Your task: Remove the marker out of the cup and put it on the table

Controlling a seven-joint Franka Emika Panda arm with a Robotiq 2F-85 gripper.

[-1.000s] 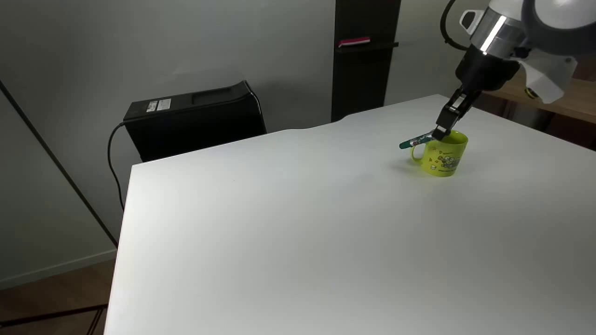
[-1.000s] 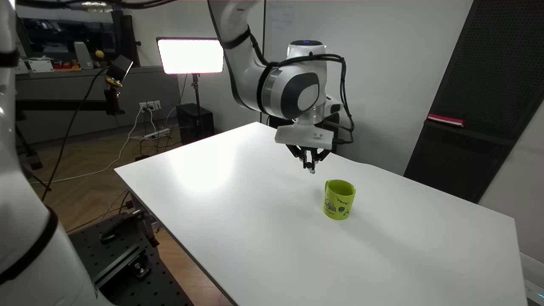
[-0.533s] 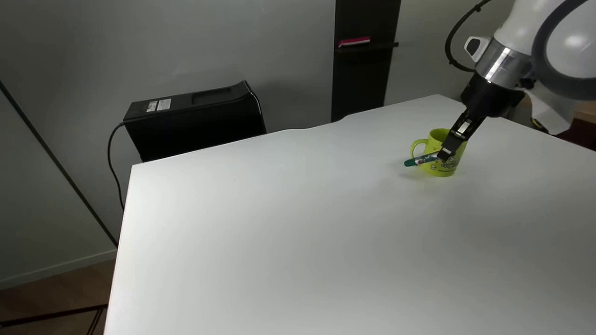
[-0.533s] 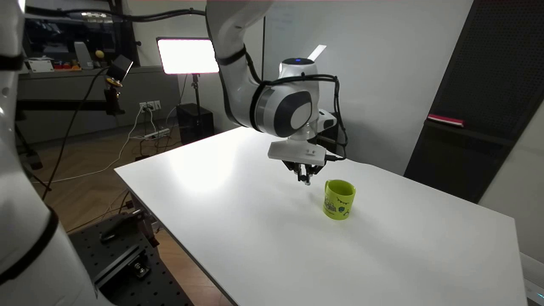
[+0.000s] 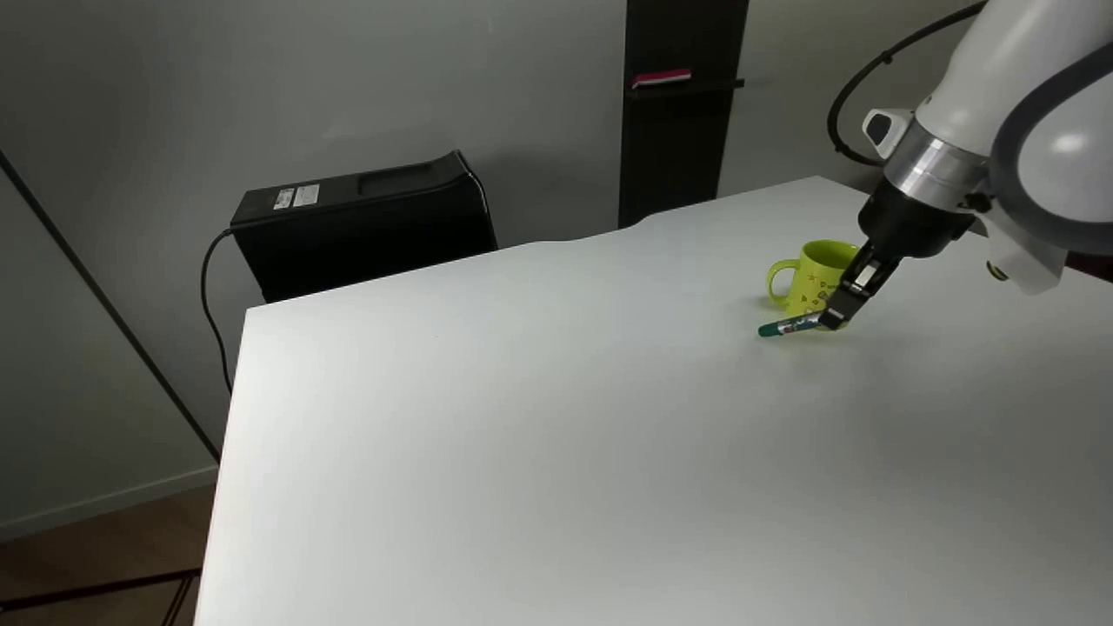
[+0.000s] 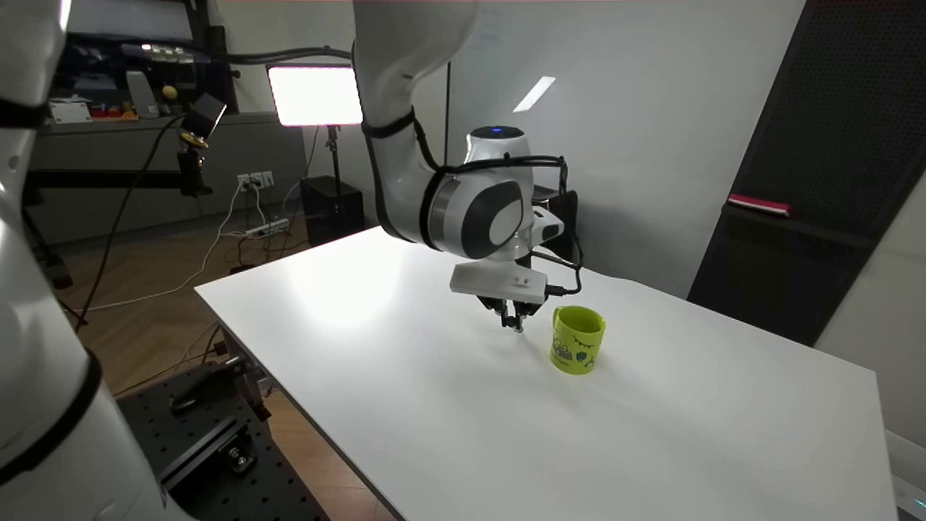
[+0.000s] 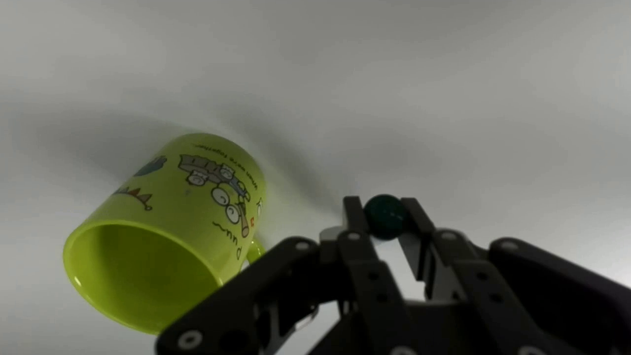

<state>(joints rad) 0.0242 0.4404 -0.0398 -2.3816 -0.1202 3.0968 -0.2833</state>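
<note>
One slim marker (image 5: 791,325), green-ended with a patterned barrel, is pinched in the gripper (image 7: 387,215), outside the one cup (image 7: 197,192) and near the white table (image 5: 522,435); whether touching, I cannot tell. In an exterior view the upright cup, lime-green with cartoons, stands just beside, toward the far corner, partly blocked by the gripper. A black case (image 5: 365,230) shows past the far edge.

In the wrist view, the cup (image 7: 172,209) stands on the table (image 7: 468,98); right of it, the marker (image 7: 385,217) sits in the gripper (image 7: 386,215).
</note>
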